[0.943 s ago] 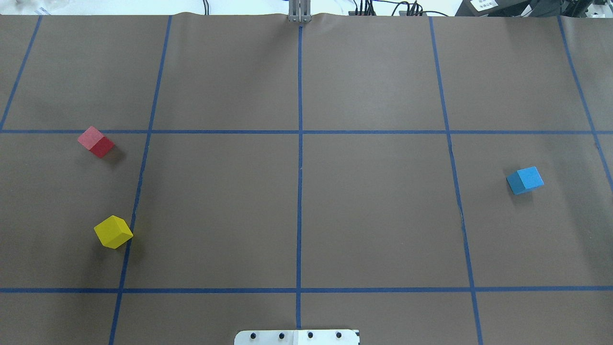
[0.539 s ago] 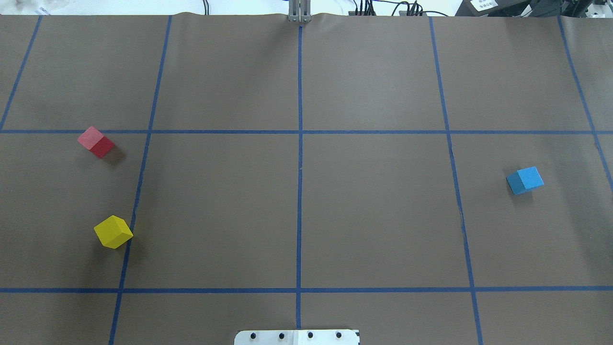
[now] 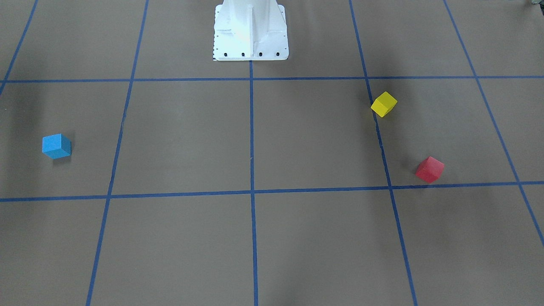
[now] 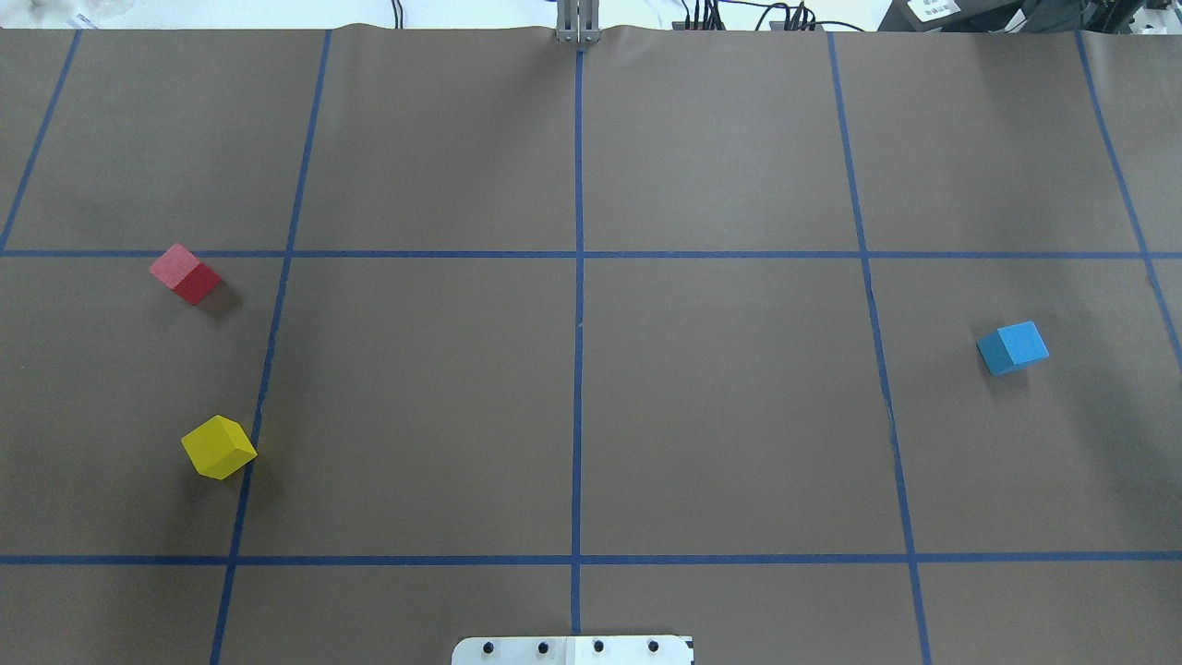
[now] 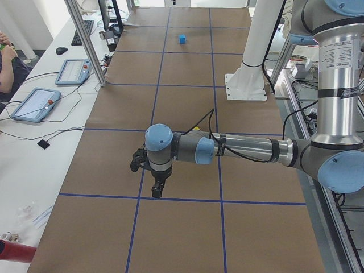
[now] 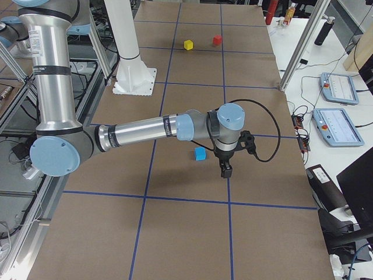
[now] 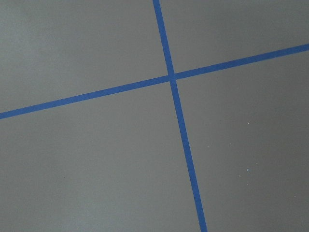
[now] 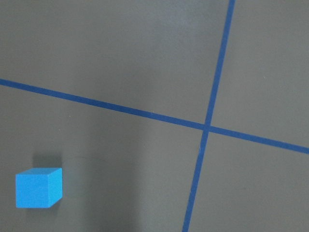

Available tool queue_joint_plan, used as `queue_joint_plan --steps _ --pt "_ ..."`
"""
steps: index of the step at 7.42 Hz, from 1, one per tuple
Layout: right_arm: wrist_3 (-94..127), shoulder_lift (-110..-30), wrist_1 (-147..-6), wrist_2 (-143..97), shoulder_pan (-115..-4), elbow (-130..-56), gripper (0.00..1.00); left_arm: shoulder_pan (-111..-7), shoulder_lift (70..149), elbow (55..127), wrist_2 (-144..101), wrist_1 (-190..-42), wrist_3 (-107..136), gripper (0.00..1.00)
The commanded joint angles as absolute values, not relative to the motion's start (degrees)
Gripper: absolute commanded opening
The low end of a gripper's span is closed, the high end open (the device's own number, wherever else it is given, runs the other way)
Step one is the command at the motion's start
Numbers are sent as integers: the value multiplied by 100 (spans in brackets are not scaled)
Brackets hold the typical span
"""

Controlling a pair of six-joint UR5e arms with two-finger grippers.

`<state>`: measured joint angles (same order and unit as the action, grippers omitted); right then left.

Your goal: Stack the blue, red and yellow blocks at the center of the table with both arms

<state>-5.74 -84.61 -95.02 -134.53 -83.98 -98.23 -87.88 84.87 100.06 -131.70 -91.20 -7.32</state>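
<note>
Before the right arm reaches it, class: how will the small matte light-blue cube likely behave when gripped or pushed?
The small matte light-blue cube probably stays rigid: its edges look crisp. Sitting flat on the brown taped table, it should slide rather than roll or tip. Its matte faces likely grip well.

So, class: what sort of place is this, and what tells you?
Probably a robotics lab: the left arm and right arm reach over a table gridded with blue tape, and a control tablet lies wired on the side bench.

White metal pedestal (image 3: 250,32), blue-rimmed tablet (image 5: 34,104) on white side bench (image 5: 17,165), black keyboard (image 5: 79,32), mouse (image 5: 61,50), aluminium post (image 5: 87,45).
</note>
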Motion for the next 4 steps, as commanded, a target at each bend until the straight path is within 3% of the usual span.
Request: queue_joint_plan --steps 1,4 --pt "-362 -8514 -8262 -13500 -7510 -9432 100 -8780 8473 10054 -13175 -9132 -721 100" --pt "1822 -8788 -6815 -13509 -6778 -9299 99 -8763 8561 10063 -13157 -9114 -712 100"
